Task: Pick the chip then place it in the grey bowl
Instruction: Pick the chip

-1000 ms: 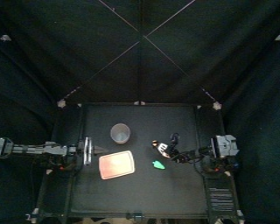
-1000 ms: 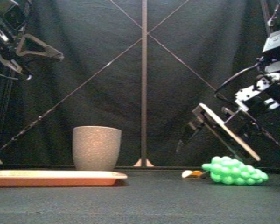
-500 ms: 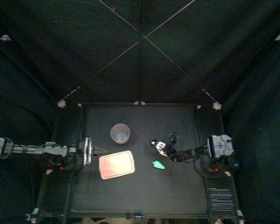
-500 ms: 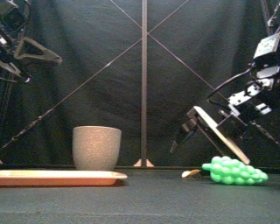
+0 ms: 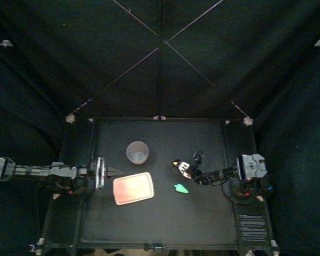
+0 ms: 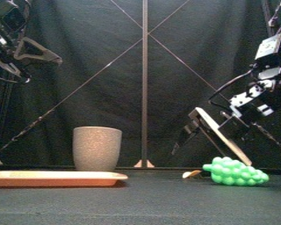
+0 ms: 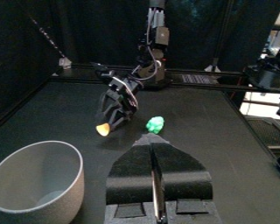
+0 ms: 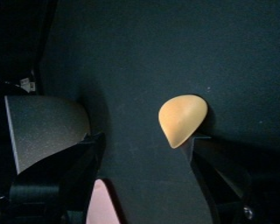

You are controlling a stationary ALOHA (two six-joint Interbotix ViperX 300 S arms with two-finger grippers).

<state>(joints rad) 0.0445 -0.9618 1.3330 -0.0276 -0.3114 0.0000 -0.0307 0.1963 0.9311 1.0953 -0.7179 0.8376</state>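
Right wrist view: the chip (image 8: pixel 181 119), a pale orange teardrop, lies flat on the table (image 8: pixel 143 52) between the spread fingers of the right gripper (image 8: pixel 149 142), just ahead of their tips. One edge is close to a finger, but contact cannot be judged.
Right gripper: fingers open with nothing held, lowered close to the table on its right half and slanting down toward the chip.
Front view: only a small orange sliver of the chip (image 6: pixel 192 174) shows, on the table just beside the green grapes (image 6: pixel 235 171) on their left, under the tilted right gripper (image 6: pixel 202 145).
Grey bowl: the tall speckled grey bowl (image 6: pixel 97 148) stands upright on the table's left half, well apart from the chip. Its inside is visible from above.
Pink tray: the pink tray (image 6: pixel 55 178) lies flat in front of the grey bowl, toward the table's front left.
Top view: the grey bowl (image 5: pixel 137 152) sits behind the pink tray (image 5: pixel 132 188), and the green grapes (image 5: pixel 183 186) lie to the tray's right, just in front of the right gripper (image 5: pixel 191 169).
Left gripper: the left gripper (image 7: pixel 154 162) has its fingers closed together and empty. That arm rests at the table's left edge, clear of everything.
Left wrist view: the chip (image 7: pixel 104 129) lies at the right gripper's tips, with the green grapes (image 7: pixel 156 125) near it and the grey bowl (image 7: pixel 38 179) apart.
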